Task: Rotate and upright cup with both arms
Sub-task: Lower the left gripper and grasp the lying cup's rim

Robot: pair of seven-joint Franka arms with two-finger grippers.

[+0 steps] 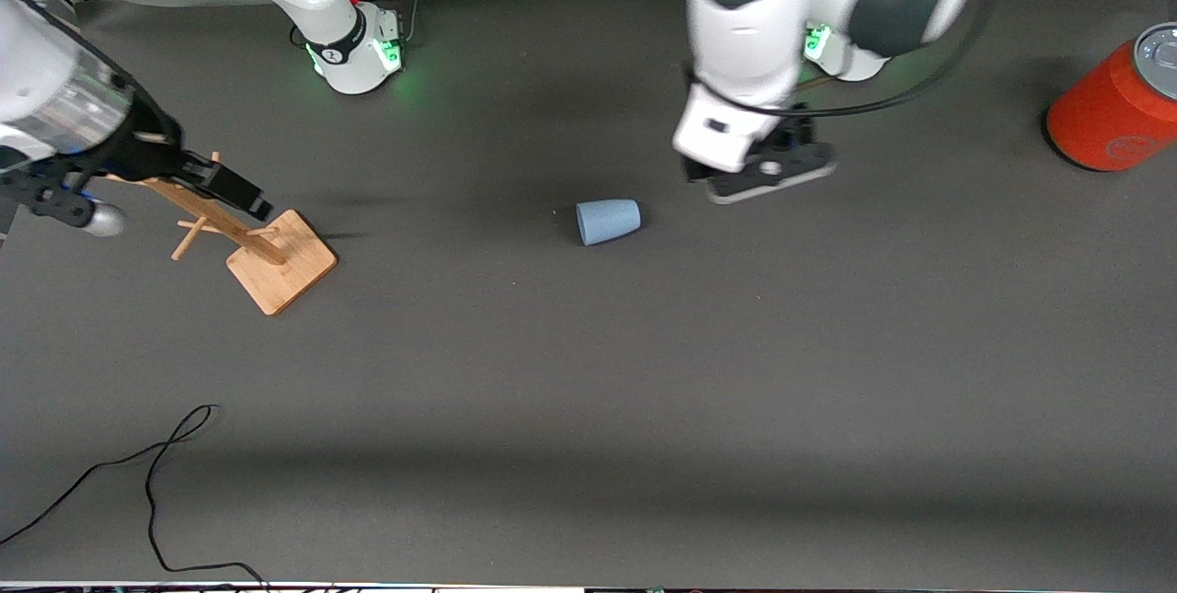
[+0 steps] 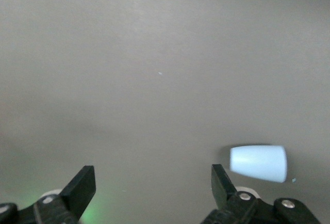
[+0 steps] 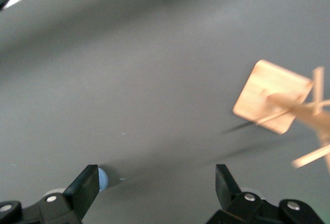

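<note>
I see the cup [image 1: 608, 222] lying on its side on the table [image 1: 644, 409], untouched, my left pincer [image 1: 771, 172] and right pincer [image 1: 241, 191] both spread wide, so all the turning is left.

We are seeing the left gripper [image 1: 771, 172] blurring under its own wrist. The right wrist view is hiding most of the cup [image 3: 103, 178] behind one of the right gripper's fingers [image 3: 85, 189]. The frame edge is cutting off the orange can [image 1: 1113, 106].
</note>
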